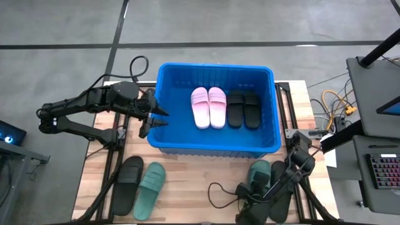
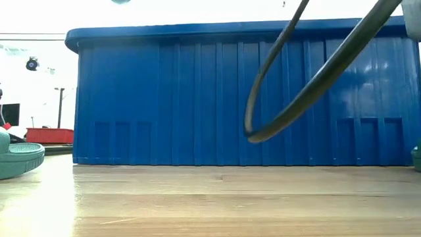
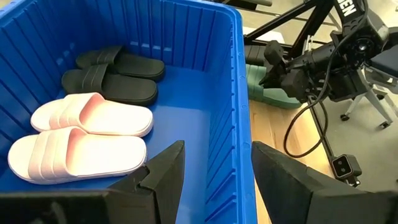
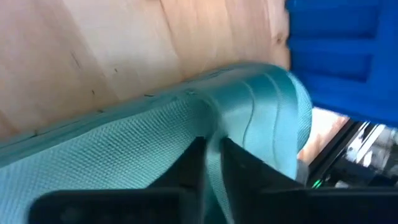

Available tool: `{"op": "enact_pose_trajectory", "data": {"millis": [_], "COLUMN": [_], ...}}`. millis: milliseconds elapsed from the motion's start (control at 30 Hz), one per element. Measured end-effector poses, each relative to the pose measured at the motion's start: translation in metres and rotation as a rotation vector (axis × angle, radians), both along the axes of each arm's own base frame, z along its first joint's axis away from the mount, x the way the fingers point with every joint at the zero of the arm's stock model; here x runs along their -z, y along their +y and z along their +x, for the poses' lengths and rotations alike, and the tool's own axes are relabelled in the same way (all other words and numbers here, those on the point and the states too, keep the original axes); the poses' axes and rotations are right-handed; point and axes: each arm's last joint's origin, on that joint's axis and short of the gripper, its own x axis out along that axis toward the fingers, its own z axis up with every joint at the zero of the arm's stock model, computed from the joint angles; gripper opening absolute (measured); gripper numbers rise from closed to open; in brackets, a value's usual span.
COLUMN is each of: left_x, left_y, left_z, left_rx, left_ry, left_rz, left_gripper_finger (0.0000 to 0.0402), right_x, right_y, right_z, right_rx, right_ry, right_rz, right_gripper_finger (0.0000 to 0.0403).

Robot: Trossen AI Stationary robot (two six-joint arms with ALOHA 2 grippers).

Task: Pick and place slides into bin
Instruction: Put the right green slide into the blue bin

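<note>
Green slide [image 4: 155,143] pinched by low right pincer [image 4: 211,165].

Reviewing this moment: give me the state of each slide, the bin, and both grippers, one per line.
bin: upright on the table, holding four slides.
pink pair: flat in the bin, side by side.
black pair in bin: flat, beside the pink pair.
black slide and green slide: on the table, untouched.
right green slide: on the table, clamped at its edge.
right gripper: shut on that slide.
left gripper: open, above the bin's left end.
</note>
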Motion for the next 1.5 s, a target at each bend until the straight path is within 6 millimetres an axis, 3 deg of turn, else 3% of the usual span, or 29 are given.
{"op": "enact_pose_trajectory", "data": {"millis": [67, 233, 467, 733, 1000, 1167, 1500], "left_x": [0.000, 0.000, 0.000, 0.000, 0.000, 0.000, 0.001], "left_y": [0.000, 0.000, 0.000, 0.000, 0.000, 0.000, 0.000], "left_z": [0.000, 0.000, 0.000, 0.000, 0.000, 0.000, -0.001], "left_rx": [0.000, -0.001, -0.005, -0.007, -0.007, -0.008, -0.007], "left_ry": [-0.001, -0.001, -0.001, 0.000, 0.000, 0.000, 0.012], "left_rz": [0.000, 0.001, 0.002, 0.001, 0.001, 0.001, 0.000], "left_gripper_finger": [0.0171, 0.0171, 0.0171, 0.0171, 0.0171, 0.0171, 0.0171], "right_x": [0.003, 0.000, -0.037, -0.075, -0.082, -0.080, -0.063], "right_y": [-0.003, -0.005, -0.010, -0.020, -0.020, -0.017, -0.020], "right_z": [0.001, 0.002, 0.003, -0.004, -0.006, -0.008, -0.015], "right_rx": [0.044, 0.100, 0.101, 0.084, 0.053, -0.005, -0.052], "right_ry": [0.005, -0.026, -0.264, -0.395, -0.416, -0.395, -0.286], "right_rz": [0.007, 0.003, -0.023, 0.008, 0.019, 0.031, 0.026], "right_gripper_finger": [0.0018, 0.0010, 0.0008, 0.0008, 0.0010, 0.0042, 0.0153]}}
